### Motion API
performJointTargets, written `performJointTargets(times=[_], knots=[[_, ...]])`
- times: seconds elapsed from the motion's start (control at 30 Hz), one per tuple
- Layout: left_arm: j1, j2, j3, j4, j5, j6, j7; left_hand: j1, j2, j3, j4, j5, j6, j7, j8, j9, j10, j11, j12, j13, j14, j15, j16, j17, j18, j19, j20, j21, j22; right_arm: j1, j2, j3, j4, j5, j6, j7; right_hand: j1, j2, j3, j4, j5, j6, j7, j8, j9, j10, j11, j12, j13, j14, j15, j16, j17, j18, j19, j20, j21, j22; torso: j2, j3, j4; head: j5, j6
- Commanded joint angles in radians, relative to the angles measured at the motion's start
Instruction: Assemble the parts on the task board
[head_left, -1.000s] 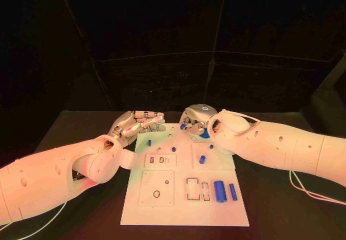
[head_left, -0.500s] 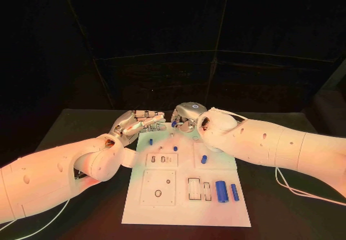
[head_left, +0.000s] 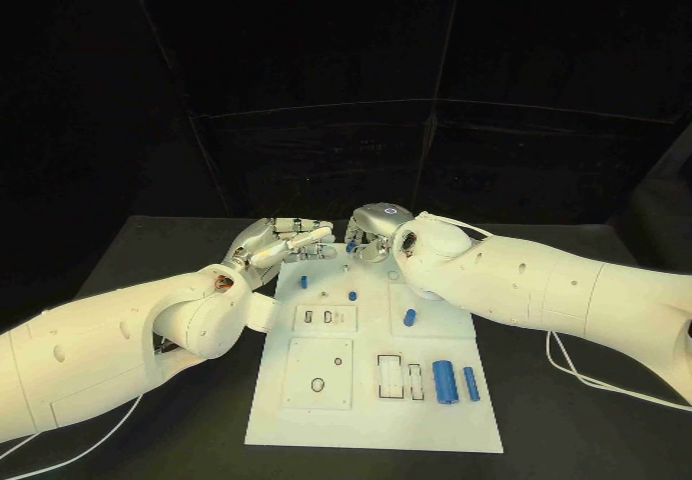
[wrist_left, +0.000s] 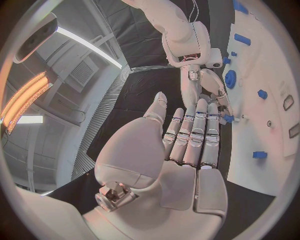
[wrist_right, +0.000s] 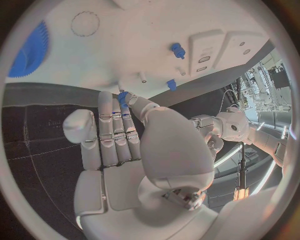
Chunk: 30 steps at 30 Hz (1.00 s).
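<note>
Task board (head_left: 372, 420) lies mid-table. Since a second ago, right hand (head_left: 372, 235) has moved from the gear toward 9 o'clock, pinching a small blue part (wrist_right: 122, 98). Left hand (head_left: 277, 243) waits alongside, fingers extended together, holding nothing; insertion appears imminent.

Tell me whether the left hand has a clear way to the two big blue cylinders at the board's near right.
Probably not directly: the left hand is at the board's far edge, and the blue cylinders lie across the task board, nearer the right arm.

Black table (head_left: 173, 240); black curtain (head_left: 332, 110) behind; glowing ceiling strip lights (wrist_left: 28, 95).
</note>
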Motion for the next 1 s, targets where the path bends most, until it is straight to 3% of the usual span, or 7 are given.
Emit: performJointTargets(times=[0.03,0.2,0.53,1.0], knots=[[0.002,0.002,0.001,0.001,0.003,0.014,-0.005,0.002,0.011,-0.005,0.001,-0.002,-0.004,0.039,-0.007,-0.001,0.000,0.006,-0.005,-0.001,0.001,0.006,-0.007,0.000,0.005,0.006,0.002,-0.005,-0.002,0.002,0.002,0.001,0.000,-0.002,0.020,-0.002,-0.003,-0.003,0.003,0.000,0.002,-0.005,0.005,-0.005,-0.002,0.000,0.005,-0.004,-0.002,0.006,-0.001,0.005,-0.002,-0.010,0.006,-0.001,0.005,0.002,0.000,0.0002,0.0011,0.001,-0.004],[0.005,0.000,0.001,-0.001,0.003,0.014,-0.006,0.002,0.011,-0.005,0.001,-0.002,-0.004,0.039,-0.007,-0.001,0.000,0.006,-0.005,-0.001,0.001,0.006,-0.007,0.000,0.005,0.006,0.002,-0.005,-0.002,0.002,0.003,0.001,-0.005,-0.003,0.033,-0.006,-0.003,-0.003,0.003,0.000,0.002,-0.005,0.005,-0.005,-0.002,0.000,0.005,-0.004,-0.002,0.006,-0.001,0.005,-0.002,-0.010,0.006,-0.001,0.005,0.002,0.000,0.0008,-0.0047,0.004,-0.005],[0.009,-0.001,0.001,0.000,0.003,0.013,-0.005,0.002,0.011,-0.005,0.001,-0.002,-0.004,0.039,-0.007,-0.001,0.000,0.006,-0.005,-0.001,0.001,0.006,-0.007,0.000,0.005,0.006,0.002,-0.005,-0.002,0.002,0.014,0.001,-0.018,-0.008,0.061,-0.010,-0.002,-0.003,0.004,0.000,0.003,-0.005,0.005,-0.005,-0.002,-0.002,0.006,-0.005,-0.002,0.006,-0.001,0.005,-0.002,-0.010,0.006,-0.001,0.005,0.002,0.000,0.0015,-0.0011,0.003,-0.010],[0.010,-0.001,0.001,0.003,0.003,0.014,-0.007,0.002,0.012,-0.006,0.001,-0.002,-0.004,0.039,-0.008,-0.001,0.000,0.006,-0.006,-0.001,0.001,0.006,-0.009,0.000,0.005,0.007,0.002,-0.006,-0.002,0.002,0.034,0.001,-0.048,-0.021,0.071,-0.029,-0.007,-0.005,0.006,0.003,0.000,-0.011,0.008,-0.009,-0.003,-0.009,0.008,-0.011,-0.002,0.006,0.001,0.004,-0.002,-0.010,0.006,0.001,0.006,0.002,0.000,0.0006,-0.0023,0.006,-0.013]])
